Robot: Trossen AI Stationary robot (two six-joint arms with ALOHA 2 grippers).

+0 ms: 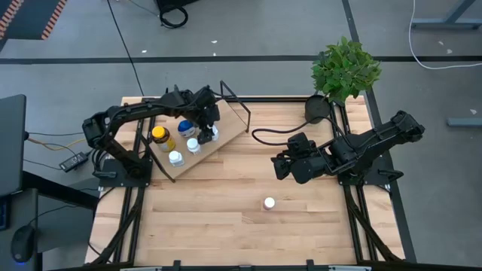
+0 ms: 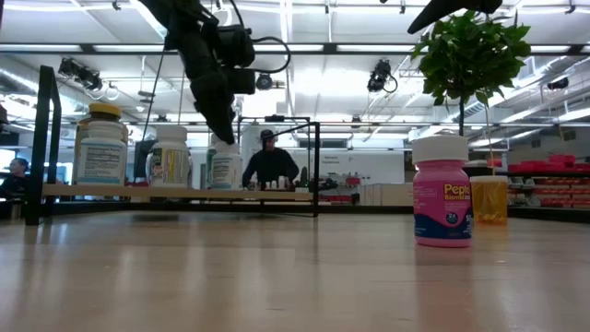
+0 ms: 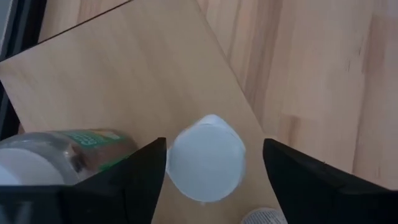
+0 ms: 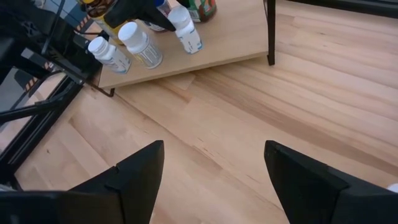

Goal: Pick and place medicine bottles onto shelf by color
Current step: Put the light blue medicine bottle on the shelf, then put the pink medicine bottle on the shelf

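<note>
Both arms are matte black, built of boxy angular links joined by rounded joints. A thin black cable loops from the right arm [image 1: 369,147] across the wood near its wrist. The left arm [image 1: 135,120] has the same dark casing, mounted on a black metal base frame. Each wrist view shows two broad, wedge-shaped black fingers [image 4: 140,174] with smooth flat faces and sharp edges.

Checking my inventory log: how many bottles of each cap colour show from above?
White-capped bottles on the shelf: 3
Yellow-capped bottle: 1
Blue-capped bottle: 1
White-capped pink bottle on the table: 1
Total: 6; the left gripper may hide more.
</note>
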